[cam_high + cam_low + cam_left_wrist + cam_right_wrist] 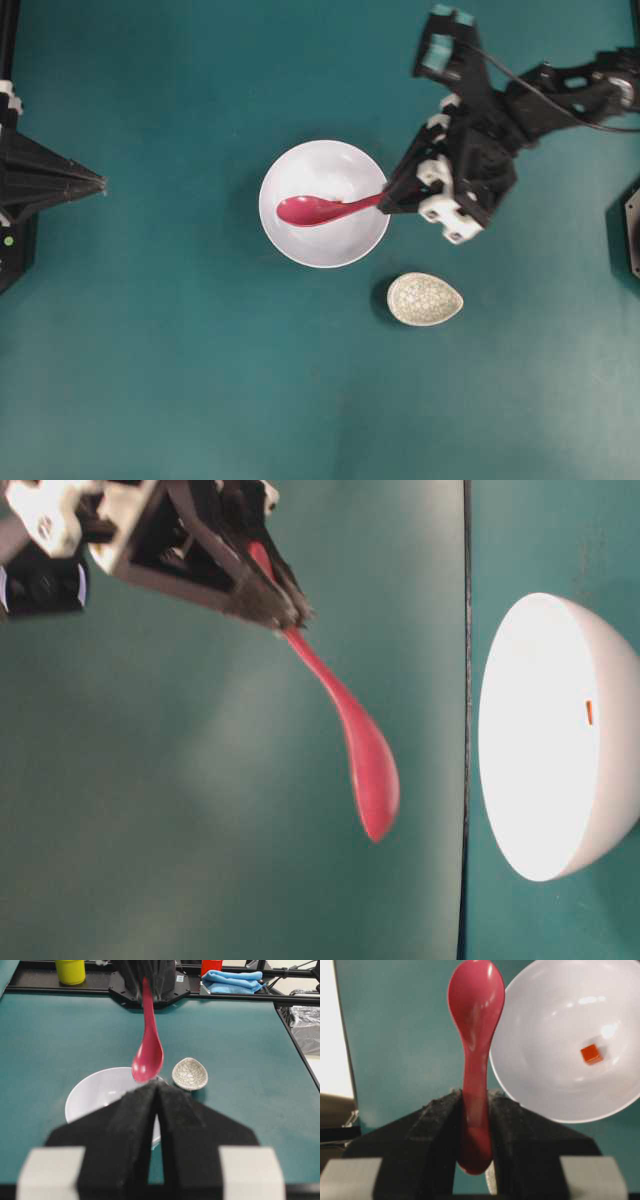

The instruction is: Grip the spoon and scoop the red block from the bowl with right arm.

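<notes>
Spoon [474, 1025]: we are holding it by the end of its short handle, with the scoop sticking out past our fingers. It is looking hard, smooth and shiny, so we are guessing it is stiff, light, and a bit slippery.

Where to hold: we are thinking the straight handle is the best place, near its end. That is leaving the whole scoop free to dig.

Look of the spoon: it is showing pink-red and glossy, with a deep oval scoop and a thin neck.

Right gripper [472, 1155]: its two black jaws are pressing on the handle from both sides, at the bottom middle of the wrist picture.

Where the spoon is: from above, the scoop is hanging over the middle of the bowl [300, 165], a little left of the picture's centre. From the side, it is floating clear of the bowl, not touching it.

Red block [591, 1053]: it is sitting inside the bowl, at the right of the wrist picture. It is tiny, far smaller than the scoop, so we are guessing it is very light and may slide away when pushed.

Left gripper [156, 1125]: its jaws are pressed together with nothing between them, at the bottom of its own picture.

Small dish [425, 299]: it is resting lower right of the bowl, speckled and egg-shaped.
</notes>
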### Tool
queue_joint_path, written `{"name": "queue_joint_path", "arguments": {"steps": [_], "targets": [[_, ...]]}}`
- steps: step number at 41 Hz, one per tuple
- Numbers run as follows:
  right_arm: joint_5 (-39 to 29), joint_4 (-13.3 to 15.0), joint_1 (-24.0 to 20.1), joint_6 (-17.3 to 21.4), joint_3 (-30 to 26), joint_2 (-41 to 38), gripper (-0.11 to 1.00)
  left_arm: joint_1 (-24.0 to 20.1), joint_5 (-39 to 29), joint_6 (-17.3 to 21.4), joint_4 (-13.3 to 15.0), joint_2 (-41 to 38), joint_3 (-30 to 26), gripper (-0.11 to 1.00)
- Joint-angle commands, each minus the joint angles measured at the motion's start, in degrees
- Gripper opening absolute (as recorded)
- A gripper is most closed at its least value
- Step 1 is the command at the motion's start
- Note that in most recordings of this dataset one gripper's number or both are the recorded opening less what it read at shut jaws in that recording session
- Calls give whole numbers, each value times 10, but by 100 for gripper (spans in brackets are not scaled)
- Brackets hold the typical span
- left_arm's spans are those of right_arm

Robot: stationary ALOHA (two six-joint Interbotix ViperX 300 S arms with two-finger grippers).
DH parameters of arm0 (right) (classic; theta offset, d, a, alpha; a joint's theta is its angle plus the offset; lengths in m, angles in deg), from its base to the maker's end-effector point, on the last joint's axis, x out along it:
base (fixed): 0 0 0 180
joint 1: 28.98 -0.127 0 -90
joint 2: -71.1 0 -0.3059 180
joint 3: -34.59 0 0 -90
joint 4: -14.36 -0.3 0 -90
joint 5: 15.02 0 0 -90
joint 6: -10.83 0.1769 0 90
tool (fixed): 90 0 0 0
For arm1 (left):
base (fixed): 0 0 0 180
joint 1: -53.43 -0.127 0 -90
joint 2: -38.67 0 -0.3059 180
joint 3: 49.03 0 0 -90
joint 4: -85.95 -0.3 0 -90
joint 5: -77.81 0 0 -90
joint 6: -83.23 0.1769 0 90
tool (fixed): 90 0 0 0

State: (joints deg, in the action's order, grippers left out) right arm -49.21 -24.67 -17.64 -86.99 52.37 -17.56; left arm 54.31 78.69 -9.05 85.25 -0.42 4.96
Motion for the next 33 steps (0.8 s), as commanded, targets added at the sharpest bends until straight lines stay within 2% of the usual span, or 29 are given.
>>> {"name": "queue_joint_path", "arguments": {"steps": [1, 9, 12, 16, 25, 33], "targets": [[-33, 37, 2, 33, -46, -18, 25, -1, 1, 4, -1, -3, -17, 0], [-158, 139, 1, 133, -123, -78, 25, -1, 1, 10, -1, -3, -17, 0], [-196, 172, -2, 162, -148, -95, 25, -1, 1, 10, -1, -2, -17, 0], [-239, 208, -6, 179, -173, -113, 25, -2, 1, 11, -1, -2, -17, 0], [-283, 246, -13, 179, -192, -127, 25, -1, 1, 12, -2, -1, -17, 0], [-304, 265, -16, 177, -192, -136, 25, -1, 1, 13, -3, -1, -17, 0]]}}
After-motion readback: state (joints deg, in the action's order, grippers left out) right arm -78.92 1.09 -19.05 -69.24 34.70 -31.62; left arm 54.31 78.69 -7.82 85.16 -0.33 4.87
